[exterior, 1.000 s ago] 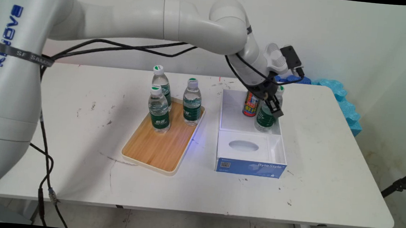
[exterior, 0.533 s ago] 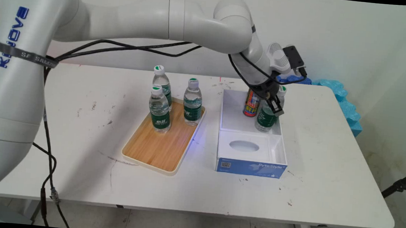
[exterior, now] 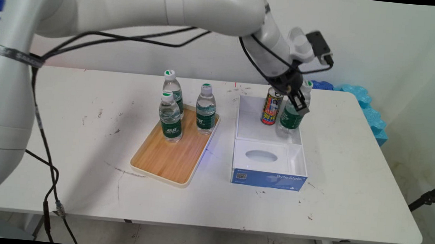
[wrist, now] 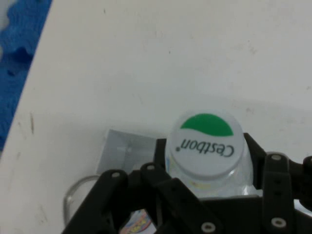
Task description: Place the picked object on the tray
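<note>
End effector (exterior: 298,101) pinching water bottle (exterior: 292,113) above white box (exterior: 267,141), drink can (exterior: 272,106) inside

Four water bottles are in sight: three stand on the one wooden tray (exterior: 168,157), namely a front bottle (exterior: 171,117), a back bottle (exterior: 172,88) and a right bottle (exterior: 205,109), and a fourth bottle (exterior: 292,114) is over the one white box (exterior: 268,141). There is one drink can (exterior: 271,106) in that box, one oval cutout (exterior: 268,178) at its near end, and one gripper (exterior: 299,103). All of it is on or over a single counter (exterior: 345,178), with one heap of blue foam (exterior: 366,106) at its far right corner.
</note>
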Controlling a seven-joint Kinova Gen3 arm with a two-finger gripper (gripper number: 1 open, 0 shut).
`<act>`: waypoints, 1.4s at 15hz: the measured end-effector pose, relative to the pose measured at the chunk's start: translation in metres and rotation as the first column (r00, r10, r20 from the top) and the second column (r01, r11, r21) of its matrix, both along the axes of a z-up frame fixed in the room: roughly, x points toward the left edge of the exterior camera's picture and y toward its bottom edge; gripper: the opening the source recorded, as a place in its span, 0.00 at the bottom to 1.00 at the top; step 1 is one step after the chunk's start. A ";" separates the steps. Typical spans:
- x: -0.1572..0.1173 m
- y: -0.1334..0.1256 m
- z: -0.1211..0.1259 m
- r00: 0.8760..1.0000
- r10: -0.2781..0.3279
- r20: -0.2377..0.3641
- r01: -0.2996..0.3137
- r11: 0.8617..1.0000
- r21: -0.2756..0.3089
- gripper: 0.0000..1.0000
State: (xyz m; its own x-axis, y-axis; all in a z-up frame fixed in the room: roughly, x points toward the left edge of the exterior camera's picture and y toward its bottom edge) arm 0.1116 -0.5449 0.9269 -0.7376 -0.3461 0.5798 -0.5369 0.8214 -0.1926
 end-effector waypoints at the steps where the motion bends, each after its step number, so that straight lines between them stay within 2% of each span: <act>1: 0.004 0.003 0.008 1.000 -0.008 -0.010 0.008 1.000 -0.005 0.00; 4: 0.024 0.016 0.033 0.999 -0.033 -0.043 0.032 0.999 -0.021 0.00; 8: 0.069 0.043 0.055 0.995 -0.067 -0.073 0.065 0.998 -0.028 0.00; 15: 0.142 0.094 0.062 0.991 -0.118 -0.070 0.117 0.993 -0.014 0.00; 18: 0.180 0.119 0.061 0.989 -0.137 -0.055 0.137 0.991 -0.004 0.00; 21: 0.207 0.135 0.059 0.988 -0.150 -0.039 0.150 0.989 0.000 0.00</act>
